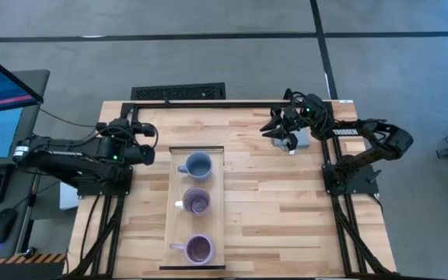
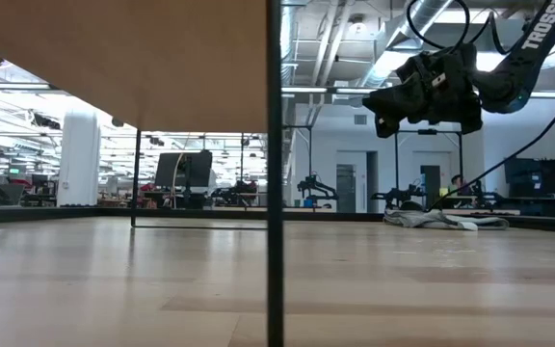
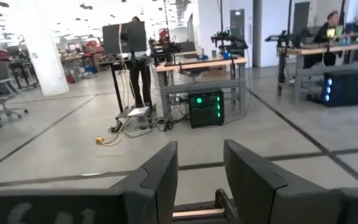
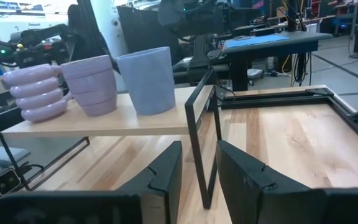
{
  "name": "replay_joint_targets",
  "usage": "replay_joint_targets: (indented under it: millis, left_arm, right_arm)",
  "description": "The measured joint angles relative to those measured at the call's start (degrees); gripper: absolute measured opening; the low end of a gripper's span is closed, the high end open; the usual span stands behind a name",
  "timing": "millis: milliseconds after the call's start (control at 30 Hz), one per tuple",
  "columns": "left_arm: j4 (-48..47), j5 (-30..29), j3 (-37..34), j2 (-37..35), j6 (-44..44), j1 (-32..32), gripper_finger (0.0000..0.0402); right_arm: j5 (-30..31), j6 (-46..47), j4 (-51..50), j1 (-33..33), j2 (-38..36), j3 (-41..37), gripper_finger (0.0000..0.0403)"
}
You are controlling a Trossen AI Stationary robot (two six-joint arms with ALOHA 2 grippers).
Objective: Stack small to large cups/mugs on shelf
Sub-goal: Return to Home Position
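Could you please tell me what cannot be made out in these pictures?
High view: from straight above, heights of the blue-grey mug, middle purple mug and outer purple mug cannot be compared.
Low view: all three hide above the shelf, which shows only its underside.
High view: the grey cloth is partly covered by the right pincer.
Left wrist view: the left pincer points away; shelf and mugs are out of frame.

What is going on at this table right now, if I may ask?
Three mugs stand in a row on the shelf: a blue mug, a middle purple mug and an end purple mug. Neither arm touches them. The left gripper is open and empty at the table's left side. The right gripper is open and empty too, raised near the cloth at the back right.
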Motion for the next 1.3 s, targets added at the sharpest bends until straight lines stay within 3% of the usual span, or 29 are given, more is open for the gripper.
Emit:
replay_joint_targets:
  millis: [200,500,667,900,1000,1100,1300]
  left_arm:
    - [3.98,0.17,0.3,0.0,6.0,-1.47,0.0121]
    - [5.03,0.12,8.07,0.0,17.2,-2.18,0.0121]
    - [13.62,3.93,10.74,0.04,27.34,-2.44,0.0121]
    - [42.07,18.59,10.74,0.51,54.26,1.3,0.0121]
    - [55.02,29.77,10.76,0.48,65.48,4.57,0.0121]
    - [59.85,43.58,10.82,0.48,69.15,7.28,0.0121]
    - [64.11,60.31,6.13,0.44,70.66,11.11,0.0121]
  right_arm:
    - [0.0,-1.44,0.01,0.0,0.0,0.0,0.0123]
    - [0.02,-3.06,0.04,-0.29,0.0,0.0,0.0123]
    - [0.03,-3.17,0.07,-1.38,0.0,0.01,0.0123]
    - [0.01,-3.17,0.06,-2.59,0.0,0.01,0.0123]
    - [-0.21,-3.12,-0.12,-2.62,0.0,0.02,0.0123]
    - [-2.05,-3.04,-0.26,-2.62,0.0,0.02,0.0123]
    - [-3.06,-3.02,-1.87,-2.62,0.0,0.0,0.0123]
